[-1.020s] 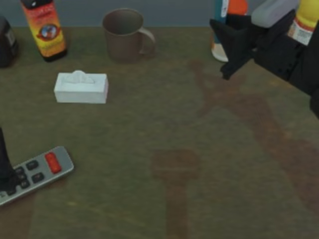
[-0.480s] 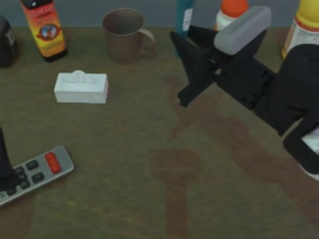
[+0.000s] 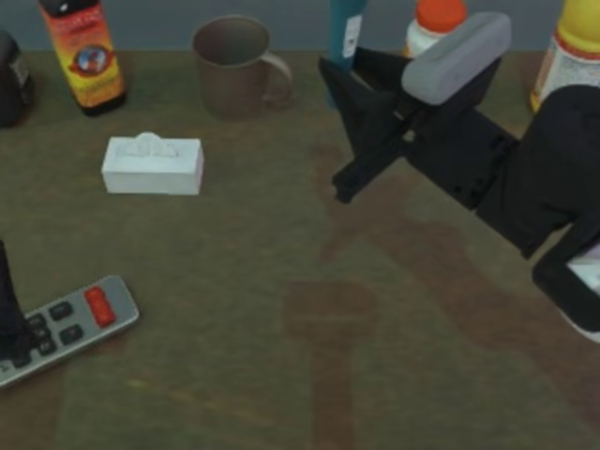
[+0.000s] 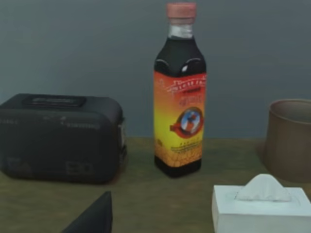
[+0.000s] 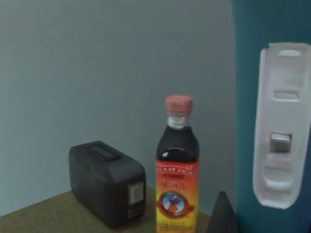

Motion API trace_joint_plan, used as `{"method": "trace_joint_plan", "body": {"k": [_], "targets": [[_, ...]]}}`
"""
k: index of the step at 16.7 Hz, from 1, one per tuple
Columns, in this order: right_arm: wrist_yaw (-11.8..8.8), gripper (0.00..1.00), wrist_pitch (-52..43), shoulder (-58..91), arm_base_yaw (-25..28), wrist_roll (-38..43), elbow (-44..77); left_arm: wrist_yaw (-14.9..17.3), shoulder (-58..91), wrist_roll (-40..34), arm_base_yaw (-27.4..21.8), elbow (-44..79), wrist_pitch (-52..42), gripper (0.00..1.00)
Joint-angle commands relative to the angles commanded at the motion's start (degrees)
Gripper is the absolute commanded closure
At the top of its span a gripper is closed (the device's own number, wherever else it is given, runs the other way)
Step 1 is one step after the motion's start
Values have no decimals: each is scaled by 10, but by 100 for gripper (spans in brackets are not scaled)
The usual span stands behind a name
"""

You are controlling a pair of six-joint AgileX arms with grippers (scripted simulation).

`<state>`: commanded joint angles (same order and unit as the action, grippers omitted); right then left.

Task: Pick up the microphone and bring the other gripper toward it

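Teal microphone (image 5: 272, 121) upright in right hand (image 3: 349, 112).

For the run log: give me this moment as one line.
right pincer: lifted, holds microphone near far edge, by mug | left pincer: parked at left edge over remote | handover: not yet

The right hand (image 3: 349, 89) has carried the microphone (image 3: 345, 26) leftward from the table's far right corner.

R gripper (image 3: 339, 131) raised mid-table, far side — L arm (image 3: 9, 314) parked at left edge.
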<state>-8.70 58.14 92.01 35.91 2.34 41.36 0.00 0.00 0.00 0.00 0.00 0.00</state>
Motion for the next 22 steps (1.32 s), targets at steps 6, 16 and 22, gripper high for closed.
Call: {"method": "trace_joint_plan", "body": {"k": [6,16,22], "targets": [[0,100,0,0,0,0,0,19,20,2,-8,15,8,0],[0,100,0,0,0,0,0,276,410,35,-96,257,148,0],[0,100,0,0,0,0,0,427,658,59,-147,403,233,0]]}}
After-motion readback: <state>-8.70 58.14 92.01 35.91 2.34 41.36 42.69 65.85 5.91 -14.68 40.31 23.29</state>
